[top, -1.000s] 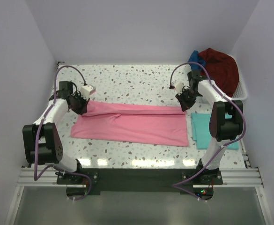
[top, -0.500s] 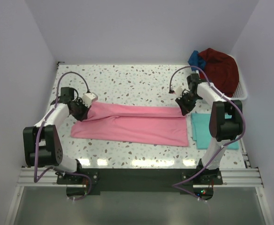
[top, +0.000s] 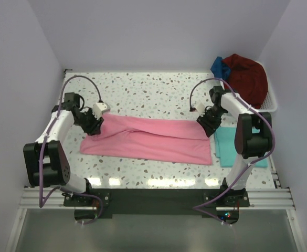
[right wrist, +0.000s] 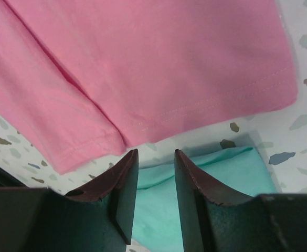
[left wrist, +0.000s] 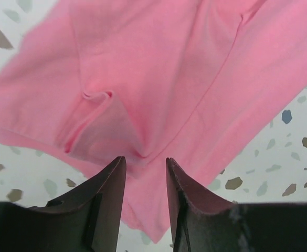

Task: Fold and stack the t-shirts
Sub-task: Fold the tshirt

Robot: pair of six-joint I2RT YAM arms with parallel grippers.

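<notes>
1. Lying across the middle of the top view, the long folded pink cloth t-shirt has the left gripper at its left end and the right gripper at its right end. A folded teal t-shirt lies right of it, with the dark red garment and blue garment at upper right.
2. Left wrist view: the left gripper's fingers are spread and pinch nothing above wrinkled pink cloth.
3. Right wrist view: the right gripper is spread and empty over the pink hem, with teal cloth at lower right.

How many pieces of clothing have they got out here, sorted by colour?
pink t-shirt, spread on the table: 1
teal folded shirt, at the right: 1
dark red garment, heaped at the far right: 1
blue garment, bunched beside the dark red one: 1
Total: 4
</notes>
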